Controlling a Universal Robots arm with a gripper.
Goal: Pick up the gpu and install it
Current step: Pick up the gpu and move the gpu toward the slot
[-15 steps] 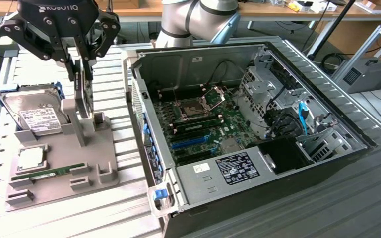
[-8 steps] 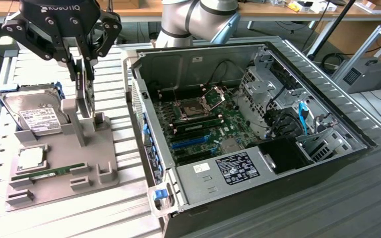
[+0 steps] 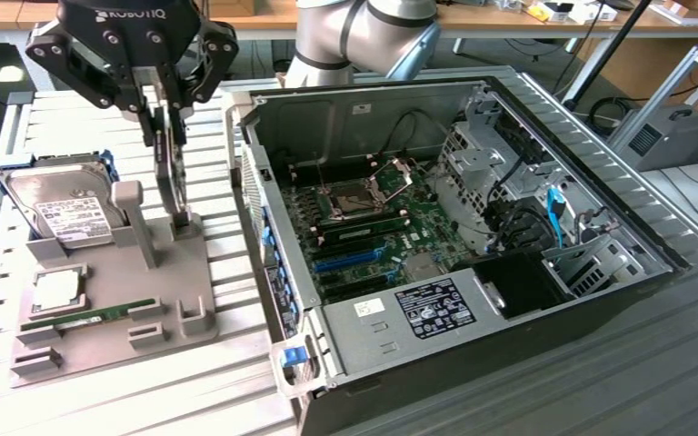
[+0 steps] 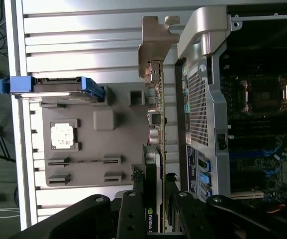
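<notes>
The gpu is seen held in the air above the grey parts holder, to the exterior view's left of the open computer case. It is gripped from above by the claw, whose fingers are drawn in to a narrow gap and pressed on the card's two flat faces. In the wrist view the card is viewed edge-on between the claw fingers, with the black cooler on one face and the silver end bracket at one end. The lower edge has been lifted clear of its slot.

The upright pose is judged to serve the task: flat faces are offered for pinching, and the connector edge is kept pointing down, as the motherboard slots require.

On the holder, a hard drive in a blue caddy is propped against a stand, while a processor is laid flat in a recess and a memory stick is stood on its edge in slots, all untouched. Holder and case are carried by a slatted table.
</notes>
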